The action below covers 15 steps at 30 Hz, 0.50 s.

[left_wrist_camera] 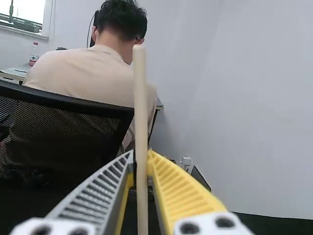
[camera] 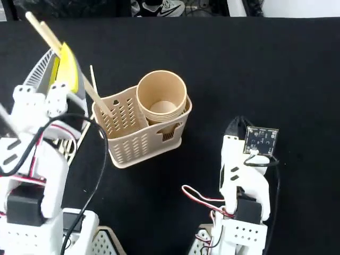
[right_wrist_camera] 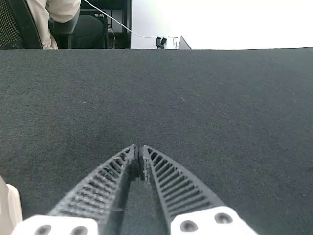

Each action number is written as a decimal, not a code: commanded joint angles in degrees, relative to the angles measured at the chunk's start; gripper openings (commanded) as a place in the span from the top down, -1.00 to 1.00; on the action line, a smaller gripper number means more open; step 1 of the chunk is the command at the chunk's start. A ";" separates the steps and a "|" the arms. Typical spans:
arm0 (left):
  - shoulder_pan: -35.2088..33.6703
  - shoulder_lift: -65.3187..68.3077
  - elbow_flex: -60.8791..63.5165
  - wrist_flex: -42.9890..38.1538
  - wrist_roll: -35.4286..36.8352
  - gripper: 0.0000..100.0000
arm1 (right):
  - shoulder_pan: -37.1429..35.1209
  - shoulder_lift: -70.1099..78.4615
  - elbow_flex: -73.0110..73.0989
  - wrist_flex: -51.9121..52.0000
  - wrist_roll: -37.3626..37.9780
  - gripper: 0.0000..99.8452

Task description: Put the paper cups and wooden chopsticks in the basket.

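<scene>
Left gripper sits at the table's left side, raised, jaws clamped on a wooden chopstick. In the left wrist view the left gripper shows its grey and yellow jaws pinching the chopstick from both sides, with the stick running straight up between them. From the high view the stick slants: its upper end points away toward the far left corner, and its lower end comes out below the jaws and reaches down into the left compartment of the basket. Whether that end touches the basket floor cannot be told, nor whether the held stick is one or a pair lying together. A second chopstick, thinner in view, stands near upright at the basket's left edge, just beside the held one. The basket is beige with slotted walls and stands upright on the black table, left of centre. Paper cups, stacked one in another, stand mouth up in its right compartment. Right gripper is at the near right, well apart from the basket. In the right wrist view the right gripper has its jaws together with nothing between them, well above the cloth.
</scene>
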 commanded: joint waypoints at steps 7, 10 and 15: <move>0.57 0.18 13.14 0.18 0.53 0.67 | -1.05 -2.59 -0.31 0.09 0.53 0.97; 0.57 0.18 14.99 0.18 0.18 0.63 | -1.05 -2.59 -0.31 0.09 0.53 0.97; 0.04 0.09 14.99 0.26 0.09 0.62 | -1.05 -2.59 -0.31 0.09 0.62 0.97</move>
